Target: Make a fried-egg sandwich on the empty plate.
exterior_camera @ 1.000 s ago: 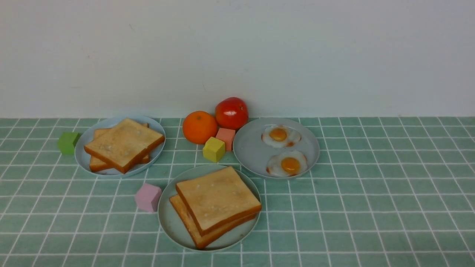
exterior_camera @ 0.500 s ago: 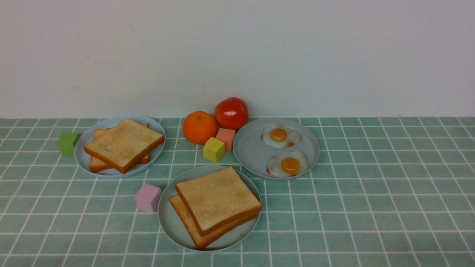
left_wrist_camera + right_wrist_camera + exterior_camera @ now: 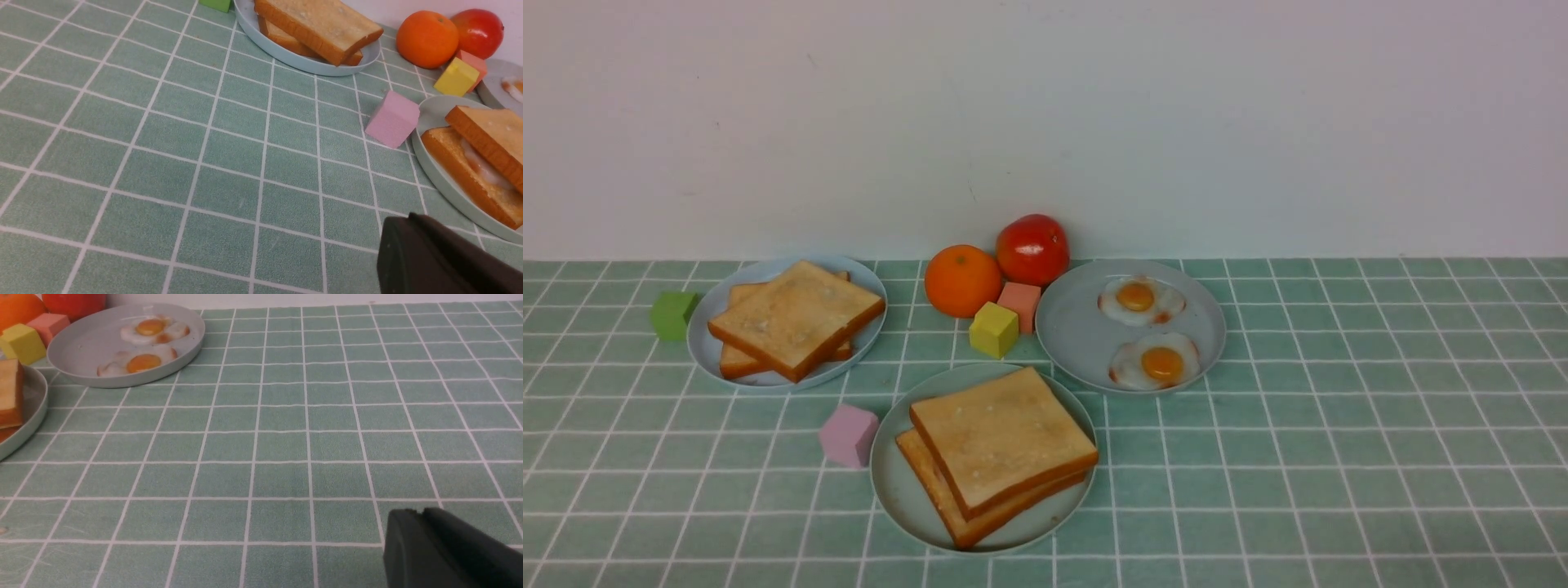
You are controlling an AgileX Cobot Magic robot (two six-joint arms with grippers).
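Presently, the sandwich (image 3: 1001,453) sits on the mint plate (image 3: 900,490), at the near centre of the tiled cloth (image 3: 1339,457). Two toast slices are stacked, the upper one skewed over the lower; the left wrist view shows white egg (image 3: 484,167) between them. The sandwich lies within the plate's rim.

Neither arm appears in the front view. The left gripper (image 3: 412,249) shows only as a dark shape at the edge of its wrist view, above bare cloth, apart from the plate; its jaws are clenched and hold nothing. The right gripper (image 3: 421,543) shows likewise as a dark shape over bare cloth, well apart from the plates; its jaws are nearly shut, and nothing is seen in them.

Other items noted:
- Toast plate (image 3: 707,347), far left, carrying a second stack of toast (image 3: 792,320).
- Egg plate (image 3: 1070,327), far right of centre, carrying two fried eggs (image 3: 1153,361), one behind the other.
- Orange (image 3: 962,280) and tomato (image 3: 1032,249) side by side, between the two far plates, near the wall.
- Yellow cube (image 3: 993,329) and salmon cube (image 3: 1020,304), touching, just in front of the fruit.
- Pink cube (image 3: 849,435), just beside the mint plate's left rim.
- Green cube (image 3: 672,314), just left of the toast plate.
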